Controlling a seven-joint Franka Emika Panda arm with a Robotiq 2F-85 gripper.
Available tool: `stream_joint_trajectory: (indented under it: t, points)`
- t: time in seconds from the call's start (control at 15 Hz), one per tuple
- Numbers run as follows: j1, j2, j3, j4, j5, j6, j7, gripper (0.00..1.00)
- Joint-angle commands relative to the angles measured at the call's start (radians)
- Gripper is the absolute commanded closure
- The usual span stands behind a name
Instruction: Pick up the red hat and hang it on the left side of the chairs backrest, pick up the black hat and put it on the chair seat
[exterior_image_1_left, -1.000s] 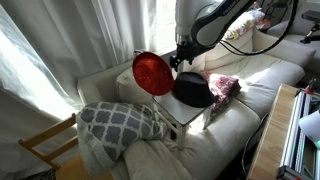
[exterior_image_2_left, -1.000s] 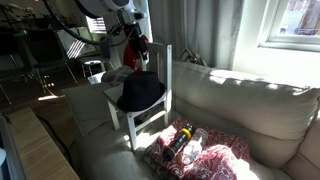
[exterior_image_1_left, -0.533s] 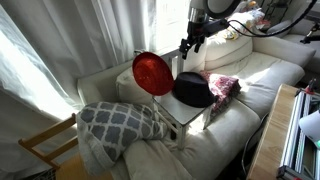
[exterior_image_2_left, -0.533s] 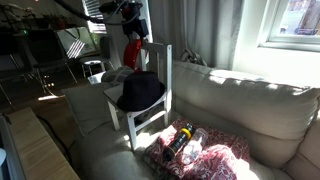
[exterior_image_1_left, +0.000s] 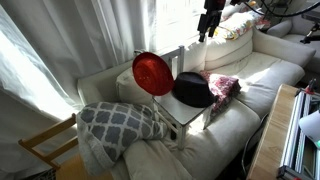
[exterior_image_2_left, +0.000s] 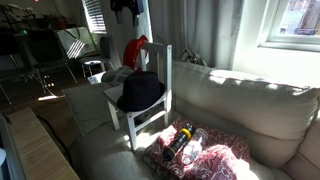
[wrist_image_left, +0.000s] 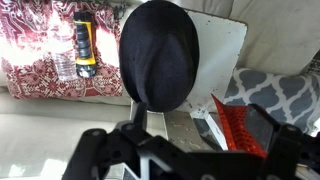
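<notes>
The red hat (exterior_image_1_left: 152, 73) hangs upright on a corner post of the backrest (exterior_image_2_left: 161, 66). It also shows in an exterior view (exterior_image_2_left: 135, 50) and at the right in the wrist view (wrist_image_left: 238, 126). The black hat (exterior_image_1_left: 191, 89) lies on the chair seat (wrist_image_left: 222, 45), seen in both exterior views (exterior_image_2_left: 140, 92) and from above in the wrist view (wrist_image_left: 160, 52). My gripper (exterior_image_1_left: 208, 24) is high above the chair, open and empty. It sits at the top edge of an exterior view (exterior_image_2_left: 125, 7), and its fingers spread wide in the wrist view (wrist_image_left: 200, 138).
The chair stands on a pale sofa (exterior_image_1_left: 262, 70). A grey patterned pillow (exterior_image_1_left: 120, 122) lies beside it, and a red patterned cloth (exterior_image_1_left: 222, 85) with a bottle and a flashlight (wrist_image_left: 84, 45) on the other side. A wooden chair (exterior_image_1_left: 45, 142) and a wooden tabletop (exterior_image_1_left: 272, 135) flank the sofa.
My gripper has risen up and away from the chair's backrest. Both hats have stayed where they were.
</notes>
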Motion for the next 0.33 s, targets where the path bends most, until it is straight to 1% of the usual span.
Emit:
stream_joint_trajectory:
  t: [0.0,0.27]
  points:
    - [0.014,-0.015,-0.021,0.001,-0.002,-0.016,-0.005,0.0]
    - [0.014,-0.03,-0.024,-0.006,-0.002,-0.021,-0.011,0.0]
